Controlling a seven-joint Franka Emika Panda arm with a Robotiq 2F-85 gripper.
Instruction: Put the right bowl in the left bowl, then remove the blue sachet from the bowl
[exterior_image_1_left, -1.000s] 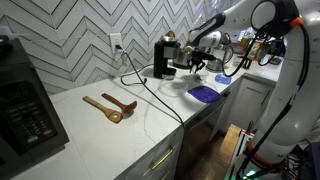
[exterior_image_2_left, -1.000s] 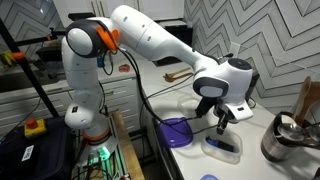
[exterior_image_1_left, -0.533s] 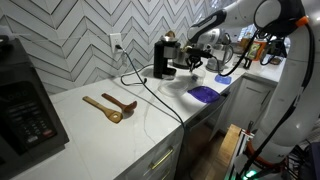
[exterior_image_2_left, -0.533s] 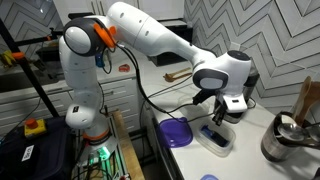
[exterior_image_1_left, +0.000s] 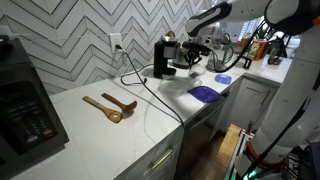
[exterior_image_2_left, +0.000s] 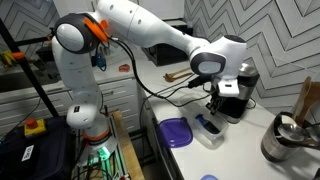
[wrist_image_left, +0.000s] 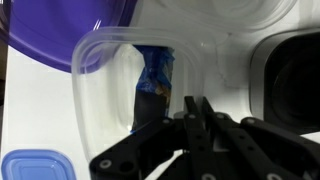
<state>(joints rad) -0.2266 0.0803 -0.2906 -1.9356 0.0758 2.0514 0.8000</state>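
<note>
A wide purple-blue dish (exterior_image_2_left: 172, 131) (exterior_image_1_left: 203, 94) (wrist_image_left: 60, 30) lies on the white counter. Beside it is a smaller see-through bowl (exterior_image_2_left: 216, 139) (exterior_image_1_left: 222, 79) (wrist_image_left: 92, 70). The small dark-blue sachet (wrist_image_left: 155, 70) (exterior_image_2_left: 207, 127) lies inside the see-through bowl. My gripper (wrist_image_left: 196, 108) (exterior_image_2_left: 222, 103) (exterior_image_1_left: 196, 62) hangs above the bowl. Its fingers are nearly closed and hold the bowl's rim. In the wrist view the sachet sits just beyond the fingertips.
A black coffee machine (exterior_image_2_left: 236, 95) (exterior_image_1_left: 163, 57) (wrist_image_left: 292, 80) stands close behind the gripper. A metal kettle (exterior_image_2_left: 287, 140) is nearby. Two wooden spoons (exterior_image_1_left: 110, 105) lie further along the counter. A light-blue lid (wrist_image_left: 35, 165) lies near the counter edge.
My gripper has risen with the see-through bowl in its grip. The bowl has been lifted off the counter. The sachet stays in the bowl.
</note>
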